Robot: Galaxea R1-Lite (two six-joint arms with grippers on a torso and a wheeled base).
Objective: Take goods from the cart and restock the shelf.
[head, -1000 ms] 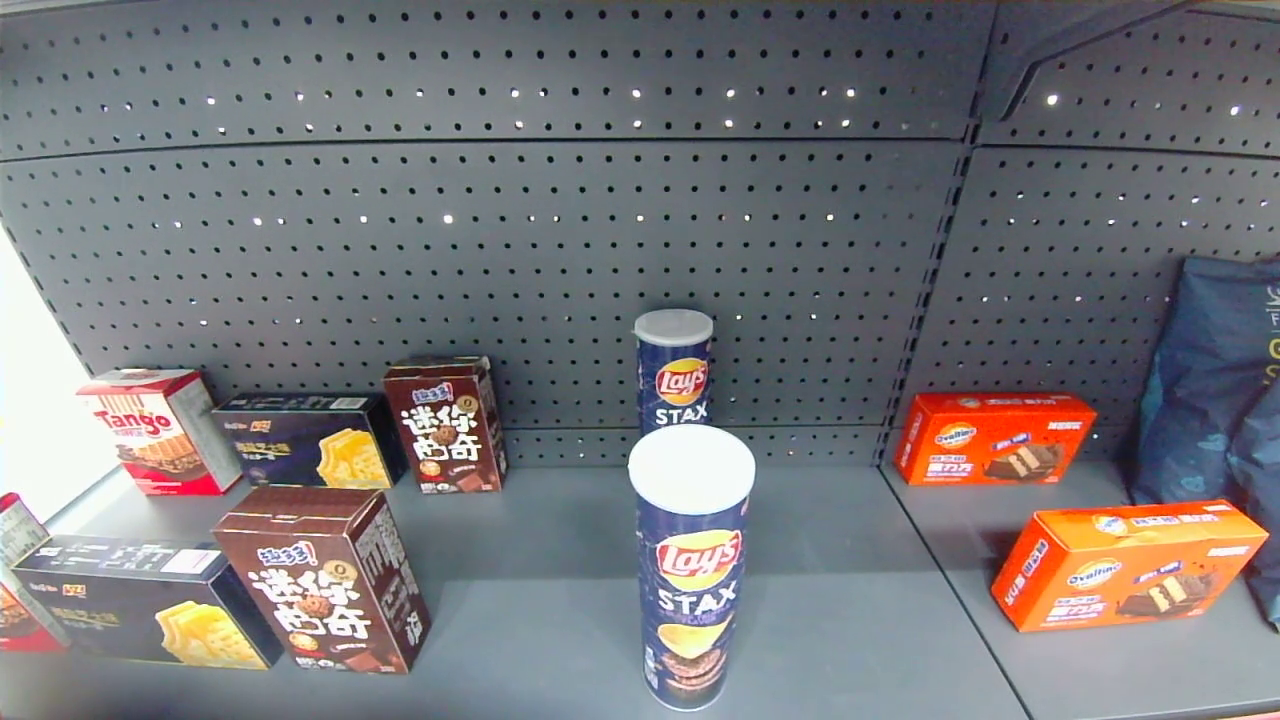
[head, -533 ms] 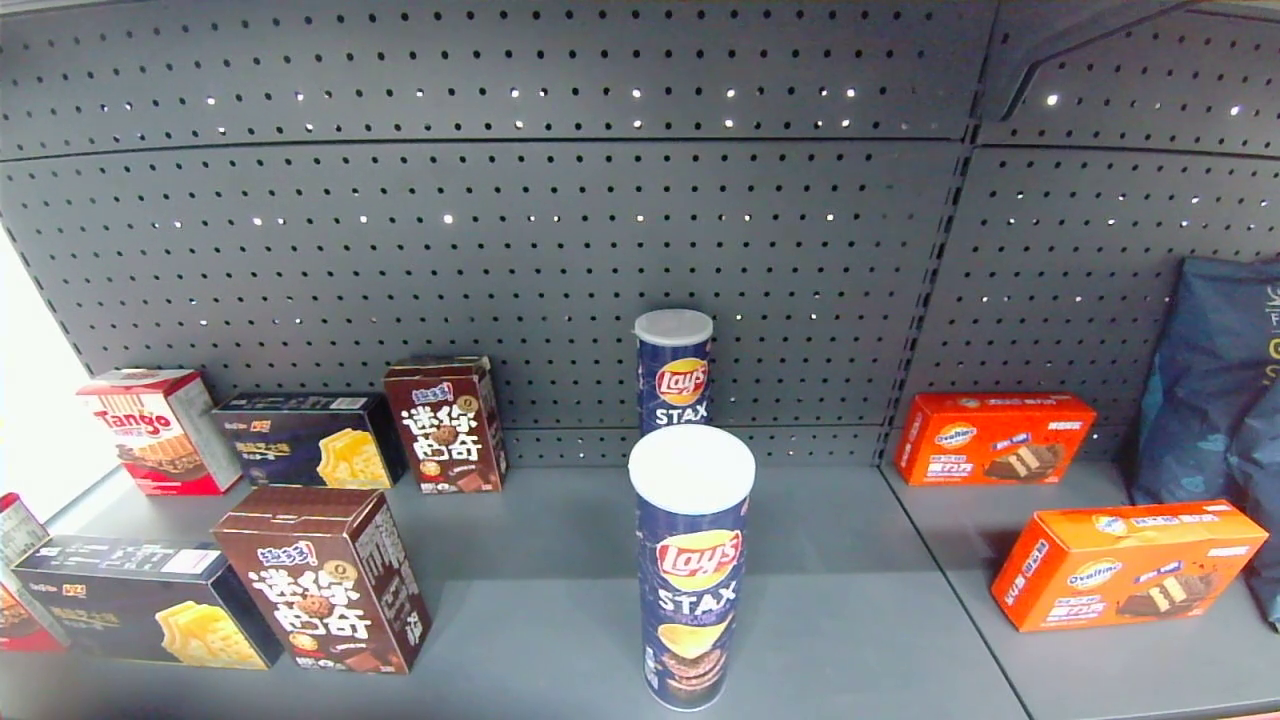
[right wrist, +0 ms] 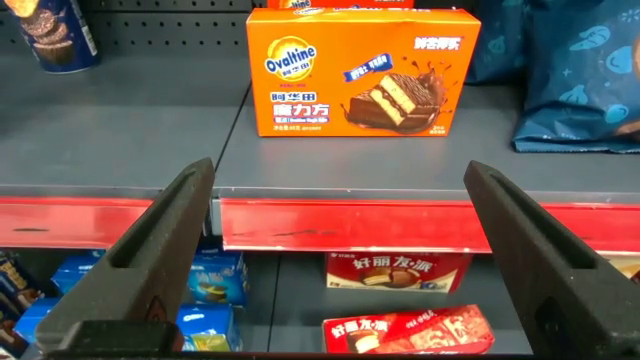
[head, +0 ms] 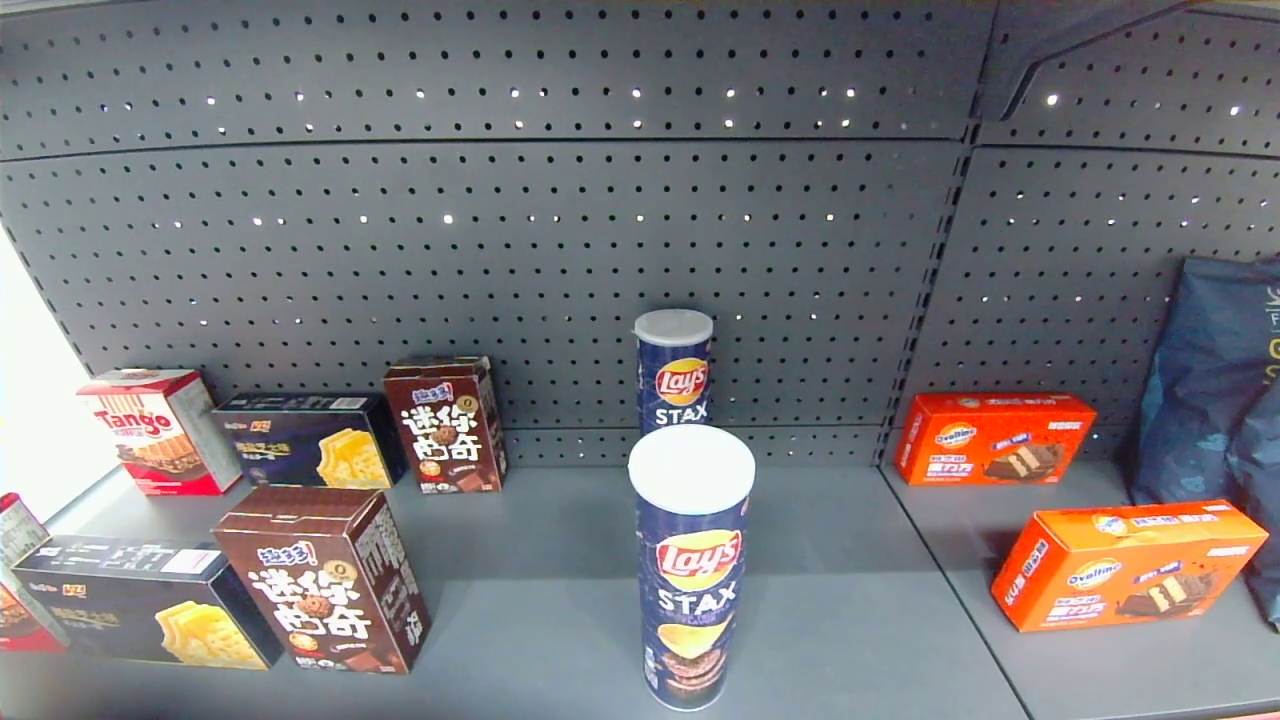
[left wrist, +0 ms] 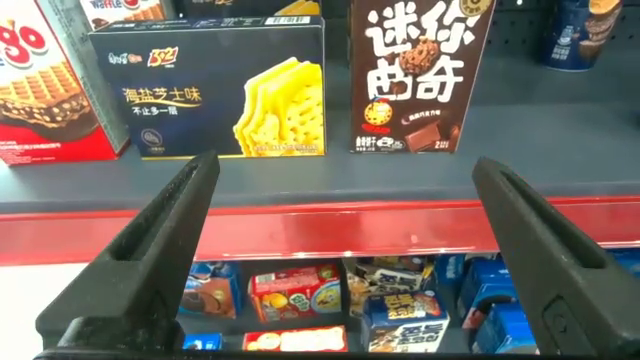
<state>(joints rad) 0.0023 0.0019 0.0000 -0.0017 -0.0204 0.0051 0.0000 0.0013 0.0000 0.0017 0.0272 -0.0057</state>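
My left hand (left wrist: pixel 345 165) is spread wide with nothing between its two black fingers (left wrist: pixel 150 250). It sits just outside the red front rail (left wrist: pixel 330 225) of the grey metal shelf (head: pixel 560 540). At its 12 o'clock a dark blue cracker box (left wrist: pixel 225 90) and a brown cookie box (left wrist: pixel 420 80) stand side by side near the shelf's front edge, with a red wafer box (left wrist: pixel 45 80) on the cracker box's other side. Colourful snack packets (left wrist: pixel 290 295) fill the tier under the rail.

My right hand (right wrist: pixel 338 168) is just as wide and just as bare, also outside the rail. An orange cake box (right wrist: pixel 360 70) is at its 12 o'clock.

From my head, a tall dark blue chip can with a white lid (head: pixel 692 570) stands upright in the middle of the shelf, near the front. A second chip can (head: pixel 674 370) stands at its 12 o'clock, by the perforated grey back panel (head: pixel 500 250). The brown cookie box is at the front can's 9 o'clock, and the cracker box lies beyond it. At 10 o'clock a back row holds another cookie box (head: pixel 445 425), another cracker box (head: pixel 310 440) and another wafer box (head: pixel 155 430). The orange cake box lies at 3 o'clock, a rear cake box (head: pixel 990 438) at 2 o'clock, and dark blue bags (head: pixel 1210 380) stand past them.
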